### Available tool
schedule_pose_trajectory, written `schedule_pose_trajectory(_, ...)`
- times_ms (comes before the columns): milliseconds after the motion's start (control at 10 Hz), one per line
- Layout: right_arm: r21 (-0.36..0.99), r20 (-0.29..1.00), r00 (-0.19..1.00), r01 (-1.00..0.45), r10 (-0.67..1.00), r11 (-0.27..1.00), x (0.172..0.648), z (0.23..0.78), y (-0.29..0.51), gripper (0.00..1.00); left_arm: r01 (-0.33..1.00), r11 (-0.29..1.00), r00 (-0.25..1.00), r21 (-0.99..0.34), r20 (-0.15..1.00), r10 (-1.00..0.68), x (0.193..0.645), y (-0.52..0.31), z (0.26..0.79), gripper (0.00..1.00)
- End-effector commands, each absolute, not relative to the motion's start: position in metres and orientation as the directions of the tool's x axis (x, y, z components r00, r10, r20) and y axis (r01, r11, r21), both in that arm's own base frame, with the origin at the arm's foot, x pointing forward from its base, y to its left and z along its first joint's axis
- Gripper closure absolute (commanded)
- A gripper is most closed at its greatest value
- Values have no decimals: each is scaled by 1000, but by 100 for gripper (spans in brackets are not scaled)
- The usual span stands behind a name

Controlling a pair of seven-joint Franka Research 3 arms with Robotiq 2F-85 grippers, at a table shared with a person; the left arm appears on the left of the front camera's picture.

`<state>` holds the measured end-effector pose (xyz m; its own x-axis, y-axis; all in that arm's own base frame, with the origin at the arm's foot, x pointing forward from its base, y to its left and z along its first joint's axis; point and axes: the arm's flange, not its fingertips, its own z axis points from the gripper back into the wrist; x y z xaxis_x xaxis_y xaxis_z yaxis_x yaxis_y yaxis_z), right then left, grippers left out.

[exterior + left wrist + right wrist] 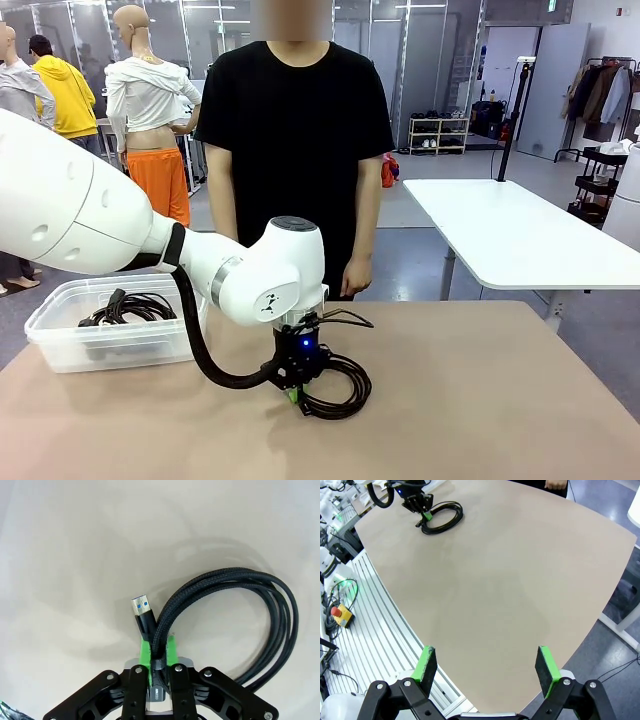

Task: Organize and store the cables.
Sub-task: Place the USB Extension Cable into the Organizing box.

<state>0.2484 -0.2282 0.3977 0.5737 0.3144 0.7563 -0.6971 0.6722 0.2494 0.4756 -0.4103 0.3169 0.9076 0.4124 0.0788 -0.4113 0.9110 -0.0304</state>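
**Left gripper clamped on the coil at mid-table**

We see the left gripper down on the table, its arm reaching in from the left side of the front view; its green pads are squeezed together on the strands of a coiled black cable, so we call it closed on that cable; the coil lies flat on the tan surface, looping away from the jaws, and in the left wrist view a USB plug with a blue insert sticks out just beside the pinched strands.

From the right wrist view we see the same coil far off near the table's far corner, with the left gripper on it; the right gripper hangs over the near edge of the table with its two green pads standing well apart and nothing between them, so we call it open.

At the left of the table stands a clear plastic bin; another black cable bundle lies inside it; the bin and the gripped coil are well apart.

A person in a black T-shirt stands at the far side of the table; one hand hangs loose above the far edge, apart from the coil and from both grippers.
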Motion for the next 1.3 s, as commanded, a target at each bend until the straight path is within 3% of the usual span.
schedule_pose_trajectory(0, 236, 768, 556, -708, 319, 666, 249, 397, -230, 0, -348, 934, 925, -74, 137, 355, 460, -396, 349, 100)
schedule_pose_trajectory(400, 236, 768, 556, -708, 319, 666, 249, 397, -230, 0, -247, 965, 943, -92, 205, 261, 448, -379, 430, 100)
schedule_pose_trajectory(600, 236, 768, 556, -708, 319, 666, 249, 397, -230, 0, -206, 974, 952, -97, 211, 223, 447, -384, 435, 100)
schedule_pose_trajectory(700, 236, 768, 556, -708, 319, 666, 249, 397, -230, 0, -255, 961, 938, -110, 213, 273, 450, -386, 443, 100)
schedule_pose_trajectory(1200, 236, 768, 556, -708, 319, 666, 249, 397, -230, 0, -255, 961, 938, -110, 213, 273, 450, -386, 443, 100)
